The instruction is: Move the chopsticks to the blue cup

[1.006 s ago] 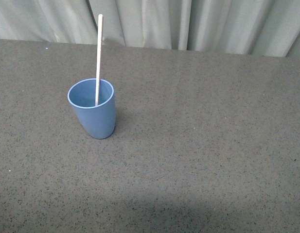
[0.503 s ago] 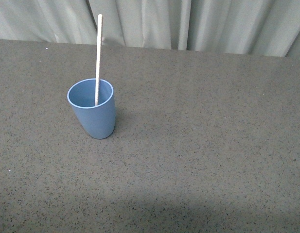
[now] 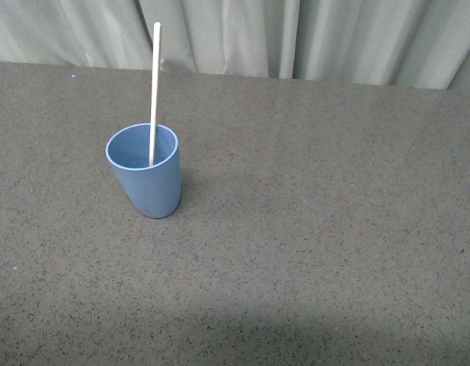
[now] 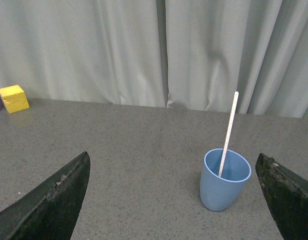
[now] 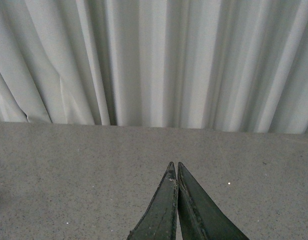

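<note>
The blue cup (image 3: 145, 174) stands upright on the dark speckled table, left of centre in the front view. The cream-white chopstick (image 3: 154, 88) stands in it, leaning on the rim and sticking well above it. Neither arm shows in the front view. In the left wrist view the cup (image 4: 223, 182) and chopstick (image 4: 229, 130) stand ahead of my left gripper (image 4: 173, 160), which is open and empty, its dark fingers (image 4: 59, 197) far apart. My right gripper (image 5: 174, 164) is shut and empty over bare table.
A grey curtain (image 3: 295, 34) hangs along the table's far edge. A yellow block (image 4: 13, 98) with a purple object beside it sits at the table's far edge in the left wrist view.
</note>
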Robot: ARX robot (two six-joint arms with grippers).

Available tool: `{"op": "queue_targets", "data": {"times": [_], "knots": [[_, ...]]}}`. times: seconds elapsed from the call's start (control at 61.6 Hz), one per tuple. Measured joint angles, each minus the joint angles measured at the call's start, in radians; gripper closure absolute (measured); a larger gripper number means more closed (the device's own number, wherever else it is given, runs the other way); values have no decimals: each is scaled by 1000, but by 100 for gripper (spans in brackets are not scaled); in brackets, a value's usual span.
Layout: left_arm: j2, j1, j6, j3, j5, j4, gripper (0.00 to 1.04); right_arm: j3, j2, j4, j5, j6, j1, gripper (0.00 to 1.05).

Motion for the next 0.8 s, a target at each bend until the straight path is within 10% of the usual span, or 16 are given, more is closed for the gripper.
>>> {"op": "queue_targets", "data": {"times": [0.292, 0.795], "knots": [[0, 0, 0, 0, 0, 0, 7, 1, -163, -170, -3, -1, 0, 103], [0, 0, 0, 0, 0, 0, 7, 1, -164, -170, -2, 0, 0, 16]]}}
